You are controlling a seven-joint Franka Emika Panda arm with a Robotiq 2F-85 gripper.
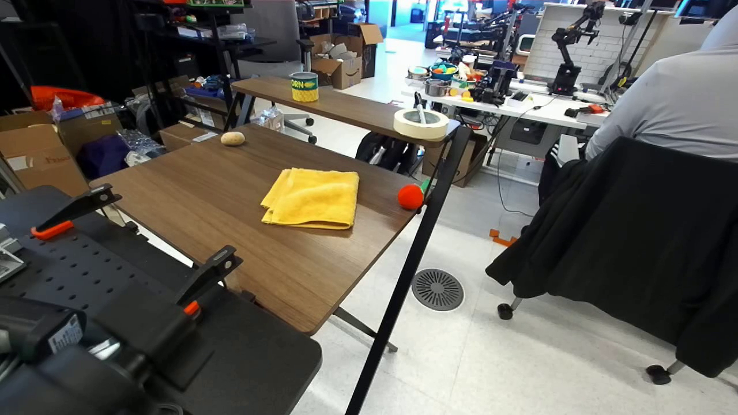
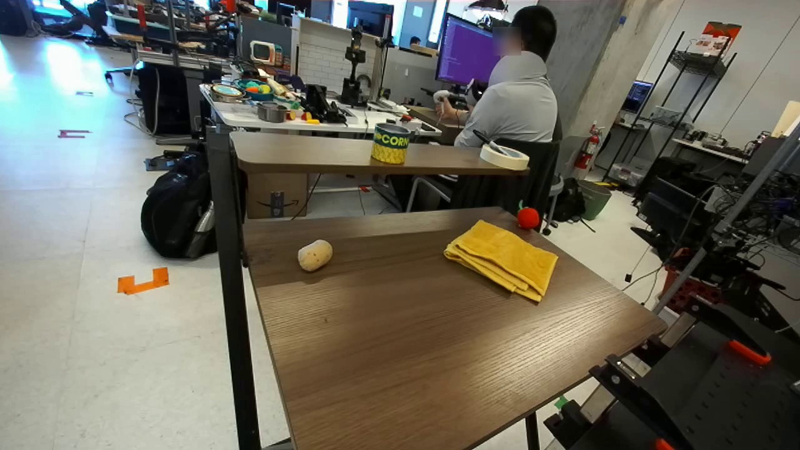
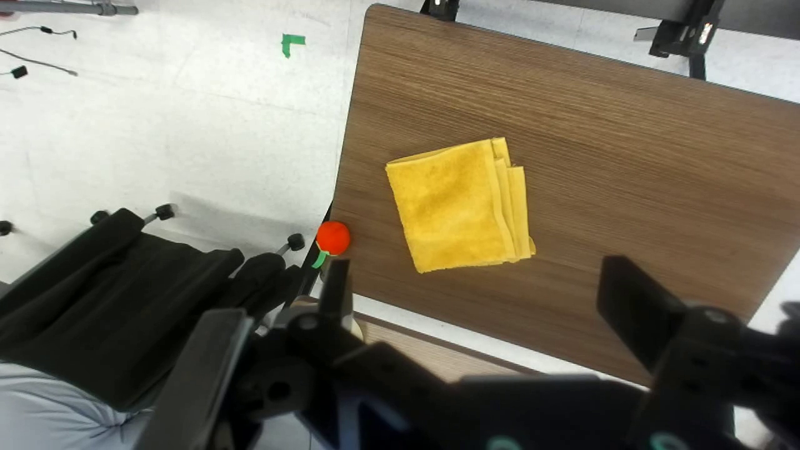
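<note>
Two fingers (image 3: 637, 306): spread wide on my claw (image 3: 480, 290), one toward each side of the wrist view, both dark and slightly blurred.
Clamps (image 1: 210, 275): black with orange parts, two of them in an exterior view, where the dark stand (image 1: 253, 351) meets the wooden worktop (image 1: 202, 196).
Yellow cloth (image 3: 459, 209): folded in layers, flat on the wooden worktop, apart from my claw; the wrist view shows it to me framed between the fingers.
Red ball (image 3: 333, 237): green-tipped, near the cloth, at the worktop's edge; an exterior view puts it just beside the black leg (image 1: 405, 276).
Potato (image 2: 315, 255): tan, or at least potato-like, well apart from the cloth in both exterior views.
Raised shelf (image 1: 357, 109): carries a corn can (image 2: 390, 147) and a tape roll (image 2: 509, 159); a marker (image 1: 421, 115) tilts at the roll, whether inside its ring I cannot tell.
Floor drain (image 1: 437, 289): round, grey, beyond the worktop's end.
Black jacket (image 1: 611, 248): draped over a chair back, behind a seated person (image 1: 674, 98) in pale grey.
White worktop (image 1: 553, 117): farther back, bearing a black robot arm (image 1: 568, 63) and assorted clutter.
</note>
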